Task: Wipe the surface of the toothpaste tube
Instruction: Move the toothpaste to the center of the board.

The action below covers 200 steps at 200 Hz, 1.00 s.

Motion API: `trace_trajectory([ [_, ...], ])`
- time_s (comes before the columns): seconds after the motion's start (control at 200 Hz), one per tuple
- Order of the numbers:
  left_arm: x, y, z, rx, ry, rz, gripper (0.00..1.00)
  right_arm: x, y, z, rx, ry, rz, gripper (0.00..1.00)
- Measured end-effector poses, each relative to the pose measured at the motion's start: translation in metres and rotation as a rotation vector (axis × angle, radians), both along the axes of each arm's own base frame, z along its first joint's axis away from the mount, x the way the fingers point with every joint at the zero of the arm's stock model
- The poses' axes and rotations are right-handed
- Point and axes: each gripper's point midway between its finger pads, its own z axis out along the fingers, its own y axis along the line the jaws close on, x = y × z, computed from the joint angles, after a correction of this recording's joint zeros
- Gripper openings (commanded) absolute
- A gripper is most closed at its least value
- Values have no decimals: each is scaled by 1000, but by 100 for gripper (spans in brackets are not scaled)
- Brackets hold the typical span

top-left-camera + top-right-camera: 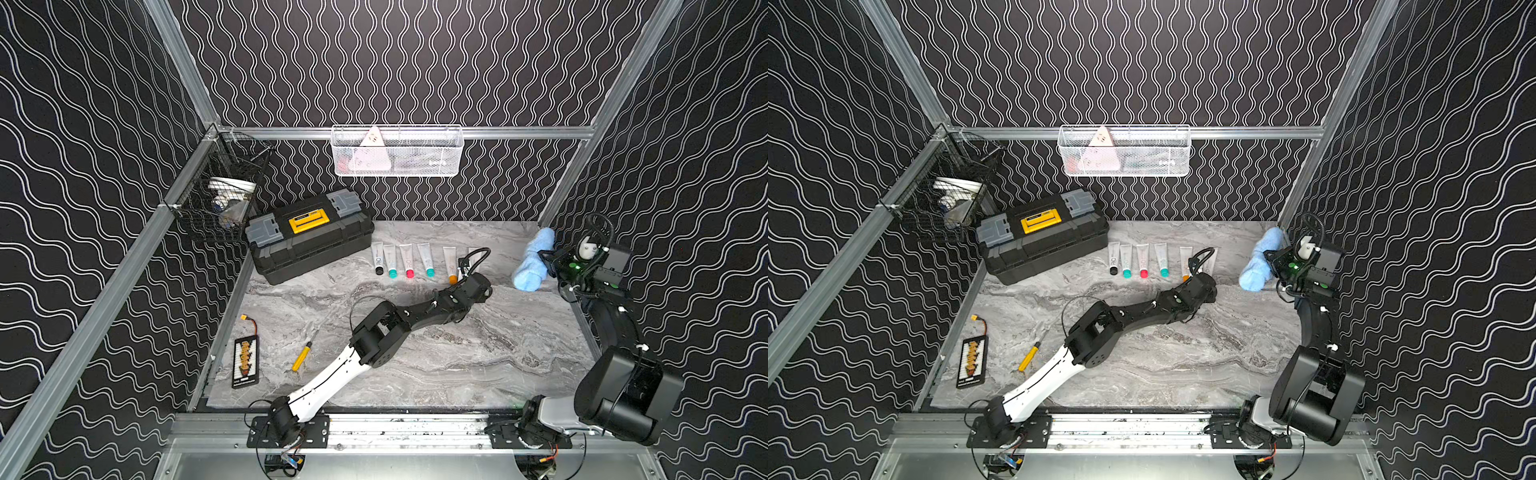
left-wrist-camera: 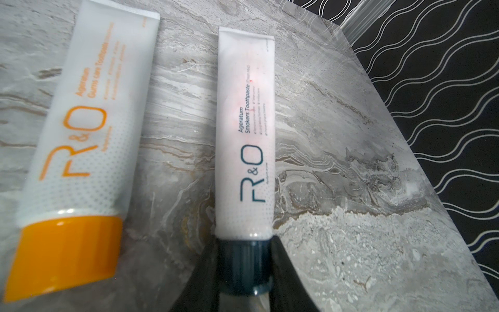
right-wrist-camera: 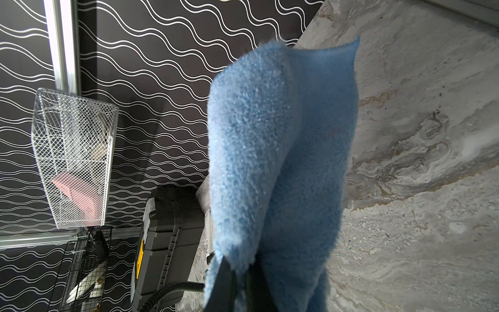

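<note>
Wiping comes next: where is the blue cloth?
In both top views, the blue cloth is held in the right pincer at the table's far right corner.

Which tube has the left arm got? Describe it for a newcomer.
Beside the black toolbox lies a row of tubes. Take the tube at the end nearest the blue cloth. Only it has a dark blue cap, clamped in the left pincer.

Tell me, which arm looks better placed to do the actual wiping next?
Right, probably. The right gripper is shut on the blue cloth, ready to wipe. The left gripper is shut on the toothpaste tube at its dark cap, so it likely just steadies it.
</note>
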Motion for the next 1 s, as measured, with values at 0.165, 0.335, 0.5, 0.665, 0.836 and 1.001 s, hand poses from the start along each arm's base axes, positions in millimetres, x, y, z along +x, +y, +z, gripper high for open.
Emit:
trace_trajectory([
  [0.165,0,0,2,-2,2,-7,41,0,0,0,0,0,0,0],
  [0.335,-2,-3,8,3,0,-37,50,0,0,0,0,0,0,0],
  [0.5,-3,-8,20,-3,-12,-74,51,0,0,0,1,0,1,0],
  [0.665,-6,-17,36,-44,-17,-117,52,0,0,0,0,0,1,0],
  [0.836,-9,-25,55,-77,-36,-171,52,0,1,-1,1,3,4,0],
  [1.001,-7,-13,79,-83,-58,-196,54,2,6,-4,1,14,16,0],
])
